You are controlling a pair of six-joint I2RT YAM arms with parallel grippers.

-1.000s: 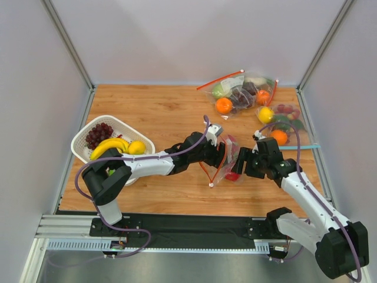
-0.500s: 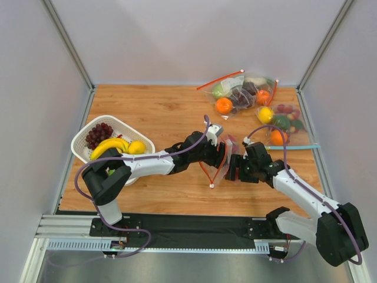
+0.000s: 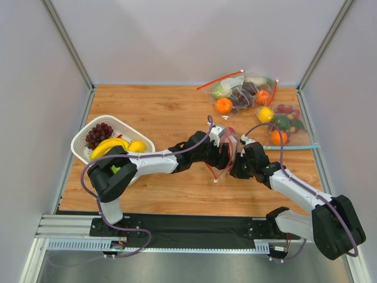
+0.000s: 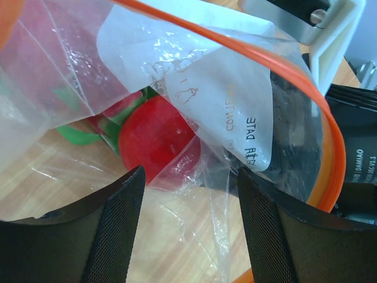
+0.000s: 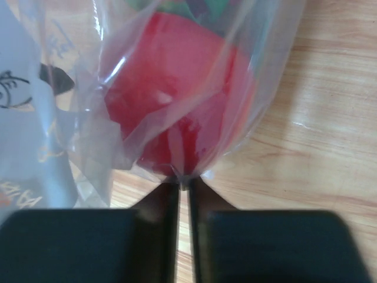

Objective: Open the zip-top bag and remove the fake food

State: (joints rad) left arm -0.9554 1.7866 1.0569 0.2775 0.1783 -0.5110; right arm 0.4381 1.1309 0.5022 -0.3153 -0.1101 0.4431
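left wrist: clear, orange-edged zip-top bag [image 4: 177, 100]

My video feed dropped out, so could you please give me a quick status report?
Right gripper shut on bag film. Left gripper open, bag between fingers. Red fruit inside bag. Nothing blocking seen.

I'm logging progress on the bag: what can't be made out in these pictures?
- Top view: the left pincer and right pincer cover the zip-top bag; whether its mouth is open is hidden.
- Left wrist view: crumpled plastic and the white label hide the food behind the red fruit.
- Right wrist view: the top edge cuts off everything above the red fruit.
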